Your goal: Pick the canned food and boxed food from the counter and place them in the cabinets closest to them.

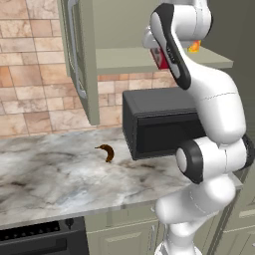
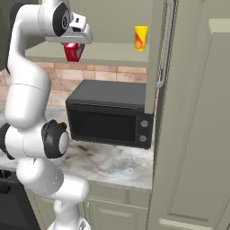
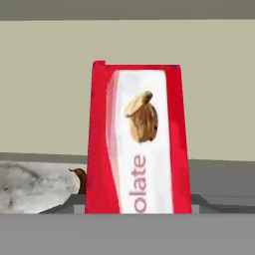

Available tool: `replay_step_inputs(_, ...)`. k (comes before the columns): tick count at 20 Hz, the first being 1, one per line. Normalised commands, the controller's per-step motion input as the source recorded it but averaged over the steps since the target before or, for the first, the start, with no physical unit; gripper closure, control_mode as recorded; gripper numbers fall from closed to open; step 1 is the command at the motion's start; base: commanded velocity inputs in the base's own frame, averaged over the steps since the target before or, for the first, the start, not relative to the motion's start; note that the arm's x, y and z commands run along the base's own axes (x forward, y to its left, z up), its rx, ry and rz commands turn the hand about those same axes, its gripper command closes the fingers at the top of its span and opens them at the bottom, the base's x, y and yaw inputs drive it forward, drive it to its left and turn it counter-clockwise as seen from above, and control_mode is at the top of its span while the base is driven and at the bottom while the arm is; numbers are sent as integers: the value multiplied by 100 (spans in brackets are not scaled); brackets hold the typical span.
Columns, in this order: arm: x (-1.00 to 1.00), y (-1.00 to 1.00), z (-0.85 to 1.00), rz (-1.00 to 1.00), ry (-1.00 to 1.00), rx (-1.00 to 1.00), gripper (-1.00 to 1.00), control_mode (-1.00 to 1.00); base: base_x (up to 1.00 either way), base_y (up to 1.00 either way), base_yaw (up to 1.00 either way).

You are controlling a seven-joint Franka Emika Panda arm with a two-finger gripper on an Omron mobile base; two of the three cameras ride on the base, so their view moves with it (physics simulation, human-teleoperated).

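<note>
The red boxed food [image 2: 73, 52] hangs under my gripper [image 2: 74, 45], which is shut on it, at the front edge of the open cabinet's shelf [image 2: 108, 55]. From the left base view the boxed food [image 1: 160, 58] peeks out behind my forearm, just below the gripper [image 1: 155, 49]. Close up in the hand view, the boxed food [image 3: 139, 144] stands upright with a nut picture on its white panel. The yellow canned food [image 2: 141, 37] stands on the same shelf, further right; in the left base view the canned food [image 1: 194, 47] is mostly hidden by my arm.
A black microwave [image 2: 110, 114] sits on the marbled counter [image 2: 112, 164] directly under the shelf. The cabinet's doors [image 1: 79, 55] [image 2: 159, 54] stand open on both sides. A small brown item [image 1: 106, 152] lies on the counter [image 1: 50, 174], with a dark stove [image 1: 35, 239] below.
</note>
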Motion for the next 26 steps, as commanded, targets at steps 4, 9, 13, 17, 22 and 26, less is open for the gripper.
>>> replay_step_inputs(4,69,0,0,0,0,0,100,-100,0,0,0)
replay_step_inputs(9,66,0,-9,0,0,-3,100,-100,0,0,0)
replay_step_inputs(13,68,0,-1,-1,0,-3,100,-100,0,0,0)
replay_step_inputs(17,77,0,0,-2,-1,0,100,-100,0,0,0)
replay_step_inputs(22,68,0,0,-2,0,0,100,-100,0,0,0)
replay_step_inputs(26,57,0,0,-2,-1,0,-100,-100,0,0,0)
